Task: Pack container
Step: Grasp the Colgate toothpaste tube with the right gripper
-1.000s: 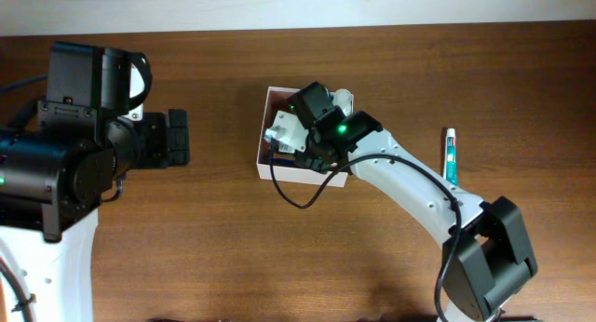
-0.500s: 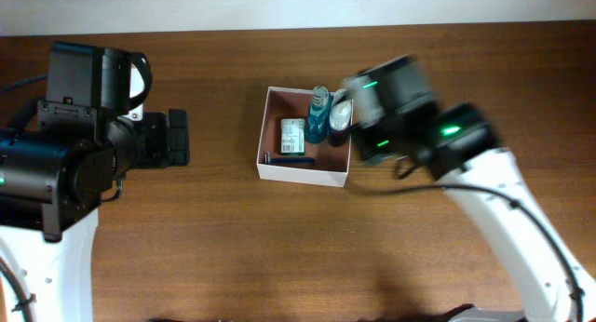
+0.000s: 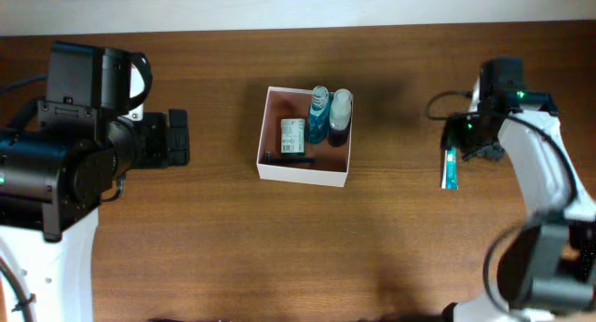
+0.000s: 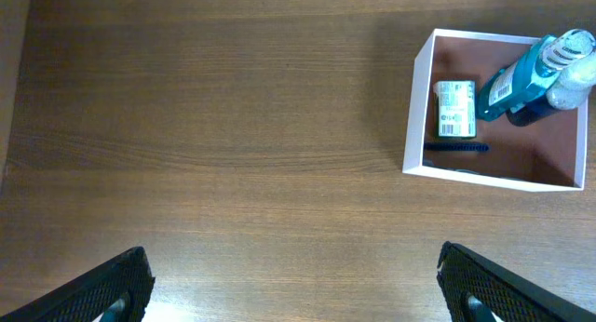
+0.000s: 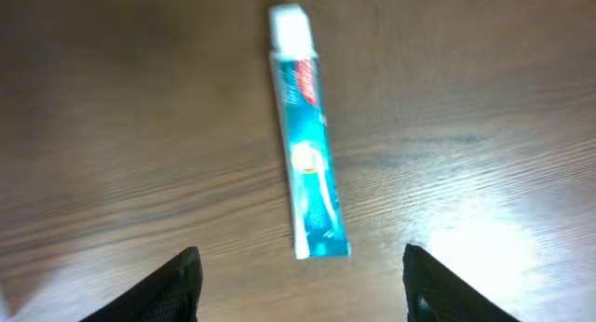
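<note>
The container [image 3: 300, 174], a square white box with a pinkish-brown inside, sits mid-table. It holds a green-white carton [image 3: 292, 136], a blue bottle [image 3: 318, 115], a dark white-capped bottle [image 3: 340, 117] and a thin dark item [image 3: 287, 158]. It also shows in the left wrist view [image 4: 417, 108]. A teal toothpaste tube [image 3: 451, 170] lies on the table at the right. My right gripper [image 3: 473, 136] hovers over it, open and empty; the tube [image 5: 307, 164] lies just ahead of its fingers [image 5: 303, 285]. My left gripper [image 3: 177, 138] is open and empty, left of the container, over bare wood [image 4: 293, 285].
The table is dark brown wood with a pale wall along its far edge [image 3: 279, 6]. The bulky left arm body [image 3: 65, 164] takes up the left side. A black cable [image 3: 447, 103] loops beside the right wrist.
My right arm swung away from above the container to the right and now hovers over the toothpaste tube. The container's contents came into view. The left arm has not moved.
</note>
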